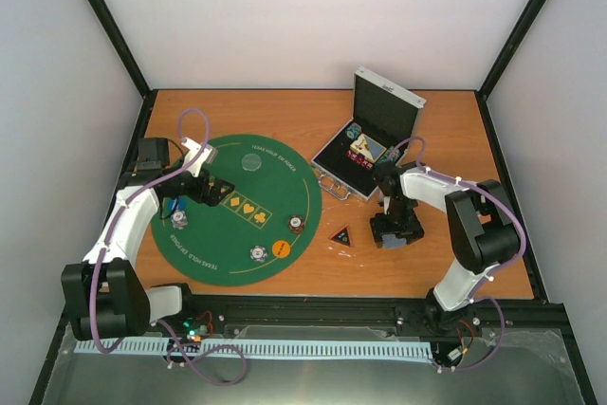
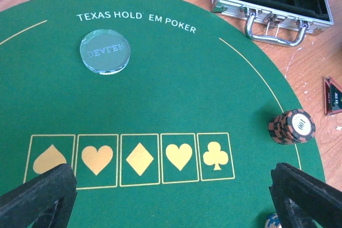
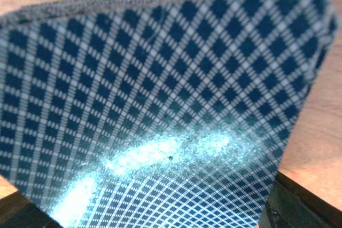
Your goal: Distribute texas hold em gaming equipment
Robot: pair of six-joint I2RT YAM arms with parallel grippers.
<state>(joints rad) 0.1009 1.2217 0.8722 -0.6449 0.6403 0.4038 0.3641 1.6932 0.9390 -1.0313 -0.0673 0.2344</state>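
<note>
The deck of playing cards (image 3: 160,105) spans finger to finger inside the right hand (image 1: 392,231), low over the tabletop (image 1: 427,267). I cannot tell whether it is clamped (contact hidden). The left hand (image 2: 171,198), farther off, hovers spread wide above the green mat (image 1: 218,253).

The top camera looks down from above and behind me and takes in the whole table (image 1: 455,120). My left wrist camera sits high over the green mat (image 2: 176,78), facing the silver case (image 2: 267,15) at upper right. The top view shows both as well. My right wrist camera is so close to the cards (image 3: 160,105) that they fill its frame.
</note>
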